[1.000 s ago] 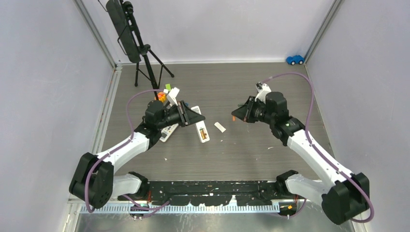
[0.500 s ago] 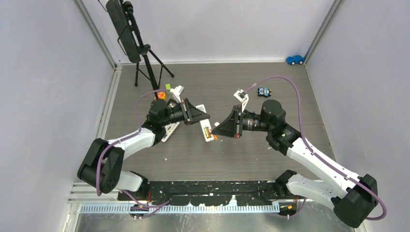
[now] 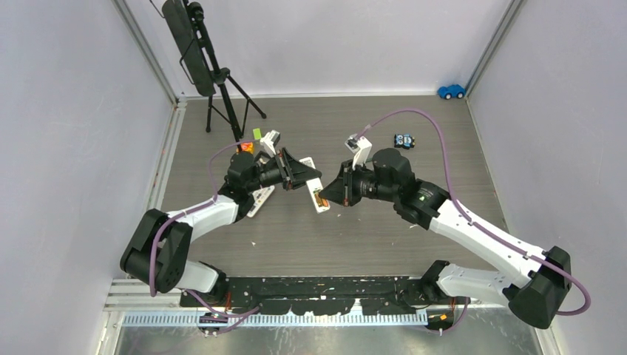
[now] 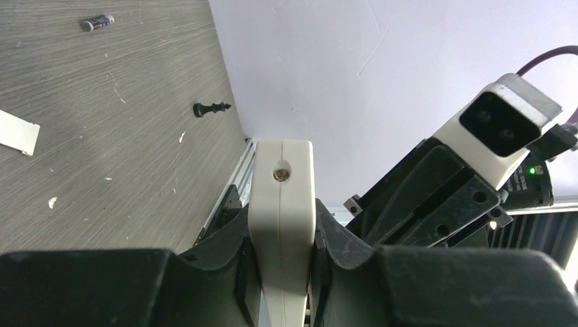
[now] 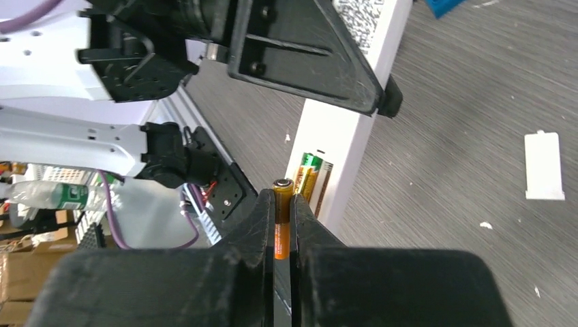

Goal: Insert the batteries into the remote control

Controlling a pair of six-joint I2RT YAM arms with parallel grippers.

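The white remote lies between the arms with its battery bay open, and my left gripper is shut on its far end. In the left wrist view the remote's end is clamped between the jaws. One orange and green battery sits in the bay. My right gripper is shut on an orange-copper battery, its tip just beside the bay of the remote. A spare battery lies on the table.
The white battery cover lies on the table to the right. A second remote lies under the left arm. A small black piece, a small toy, a blue toy car and a tripod are around.
My right arm has swung left with the battery, from mid-table up to the remote's open bay. My left gripper has shifted slightly right and still holds the remote's far end.
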